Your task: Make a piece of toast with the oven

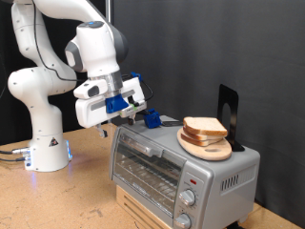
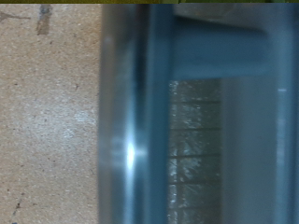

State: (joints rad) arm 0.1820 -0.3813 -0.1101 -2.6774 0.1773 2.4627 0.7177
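The white arm (image 1: 43, 91) stands at the left on the wooden table (image 1: 86, 196). Its gripper (image 1: 145, 116) hovers just above the oven's (image 1: 181, 172) far left corner; the jaws are spread. To the right, bread slices (image 1: 204, 129) sit on a round board (image 1: 206, 148) atop the oven, whose door looks closed.

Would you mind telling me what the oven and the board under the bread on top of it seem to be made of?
The oven looks like brushed silver-grey metal, judging by its dull sheen, with a glass door showing the wire rack behind it. The round board appears to be pale wood, tan and matte, though laminate cannot be ruled out.
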